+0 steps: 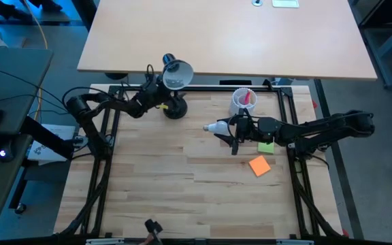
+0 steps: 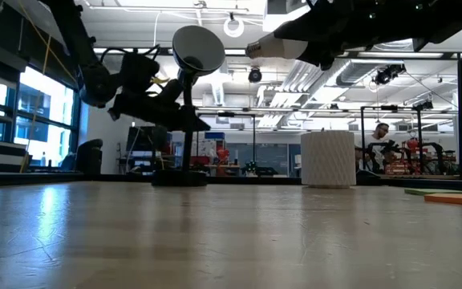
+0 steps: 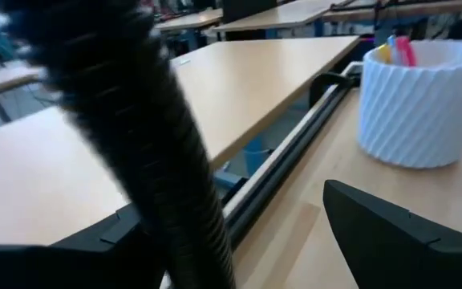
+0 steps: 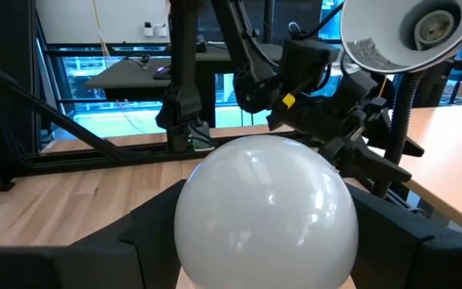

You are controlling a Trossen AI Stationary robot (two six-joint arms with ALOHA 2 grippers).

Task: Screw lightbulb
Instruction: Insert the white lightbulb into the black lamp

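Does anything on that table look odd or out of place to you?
Only that the lamp has an empty socket. Its lightbulb is held in mid-air by the right gripper, while the left gripper is partly open beside the lamp's neck. Nothing looks spilled or damaged.

Overhead down, low level — both show lamp (image 1: 174,75).

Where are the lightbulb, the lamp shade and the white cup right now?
lightbulb (image 1: 216,127): high view, on its white globe.
lamp shade (image 1: 177,74): high view, inside the open shade.
white cup (image 2: 327,158): low view, on its ribbed wall.
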